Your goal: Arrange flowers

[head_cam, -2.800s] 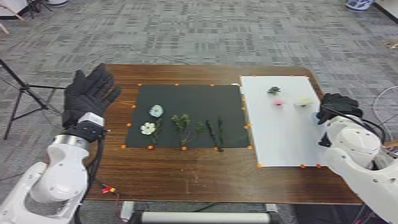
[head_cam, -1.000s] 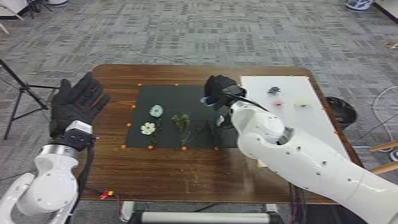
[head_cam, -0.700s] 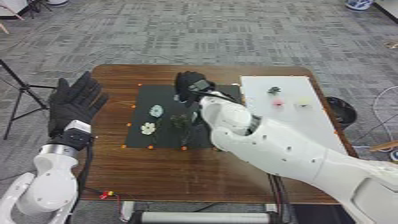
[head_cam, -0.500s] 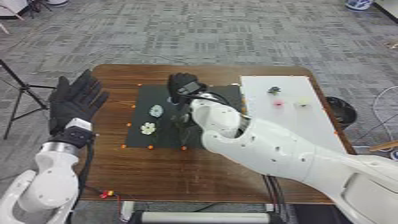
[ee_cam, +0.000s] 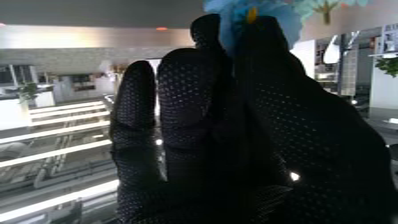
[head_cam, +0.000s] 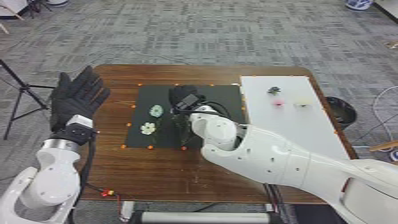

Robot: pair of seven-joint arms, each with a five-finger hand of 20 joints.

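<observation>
From where I stood, the robot's right hand was over the black mat on the brown counter, with a blue flower at its fingertips. The thumb and fingers were brought together at their ends, pinching the bloom; the other fingers stood upright beside the grip, probably so they would not crush the petals.

On the mat, towards its left side, lay a pale blue flower and, nearer the robot, a white flower. Their heads were set apart, I supposed, so each would show in the finished pattern. The step in hand looked like finding the blue one its place among them (a fussy business with gloved fingers), and a careless brush could have nudged its neighbours.

Just right of the mat, a white sheet bore a dark green sprig, a pink flower and a pale yellow flower, well spaced, perhaps to make each easy to pick up singly. The left hand was left of the mat, its fingers straight and slightly spread, holding nothing, presumably kept aside to leave the right arm room.
</observation>
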